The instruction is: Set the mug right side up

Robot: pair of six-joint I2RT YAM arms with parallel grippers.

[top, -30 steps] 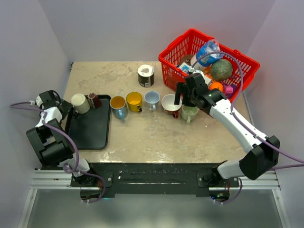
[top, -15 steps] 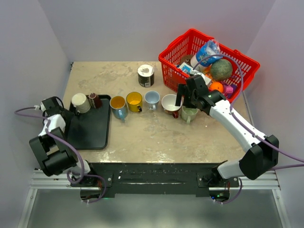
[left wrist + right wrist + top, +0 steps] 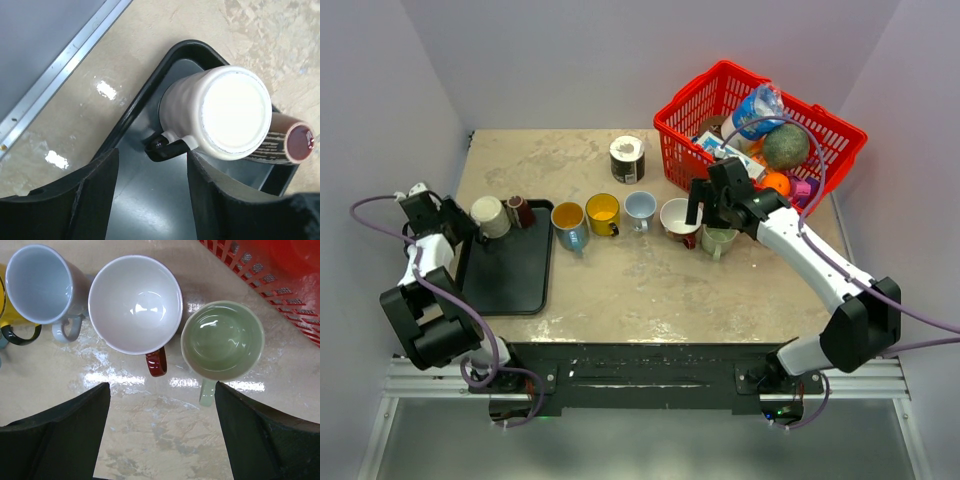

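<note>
A white mug (image 3: 232, 112) stands upside down, flat base up, in the back corner of the black tray (image 3: 150, 200); its handle (image 3: 172, 145) points toward my left gripper. It shows in the top view (image 3: 487, 216) too. My left gripper (image 3: 152, 200) is open and empty, hovering over the tray just short of the handle; in the top view it (image 3: 455, 224) is at the tray's left edge. My right gripper (image 3: 162, 440) is open and empty above a white mug with a red handle (image 3: 135, 302) and a green mug (image 3: 222, 340), both upright.
A brown striped mug (image 3: 290, 142) touches the white mug on the tray. Blue (image 3: 568, 222), yellow (image 3: 603, 212) and light blue (image 3: 640, 208) mugs stand upright in a row. A roll in a black wrapper stands behind them. A red basket (image 3: 680, 110) of items fills the back right.
My left gripper has shifted slightly toward the back, staying by the tray's left edge and open. The right arm has barely moved. No mug has moved.
</note>
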